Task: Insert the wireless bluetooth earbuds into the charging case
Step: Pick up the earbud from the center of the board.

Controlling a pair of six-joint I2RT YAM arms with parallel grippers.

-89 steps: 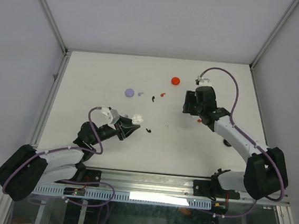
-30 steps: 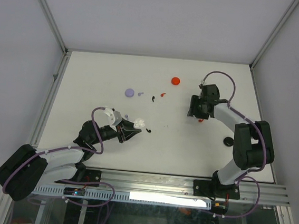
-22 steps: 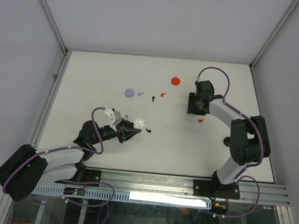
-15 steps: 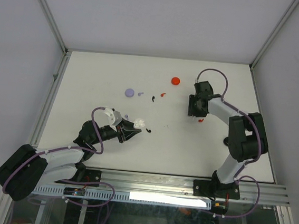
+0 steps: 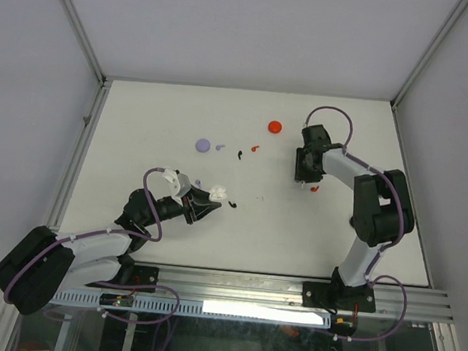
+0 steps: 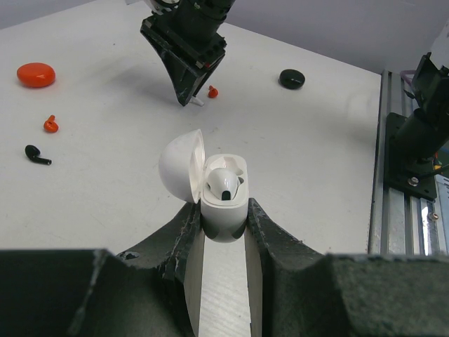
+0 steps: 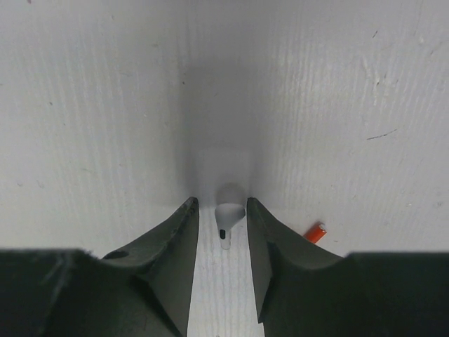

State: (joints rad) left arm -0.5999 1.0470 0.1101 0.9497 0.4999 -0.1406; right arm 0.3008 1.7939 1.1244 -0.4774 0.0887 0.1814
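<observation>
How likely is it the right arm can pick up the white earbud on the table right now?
Likely yes: the white earbud lies on the table between the open fingers of the right end effector, nothing in between; the red earbud sits off to one side.

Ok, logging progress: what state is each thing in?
White egg-shaped plastic charging case: lid open, one bud seated.
Left gripper: shut on the case.
Right gripper: open, straddling the tiny white stemmed earbud.
Red round plastic case: closed.
Lilac round plastic case: closed.
Black round plastic case: closed.
</observation>
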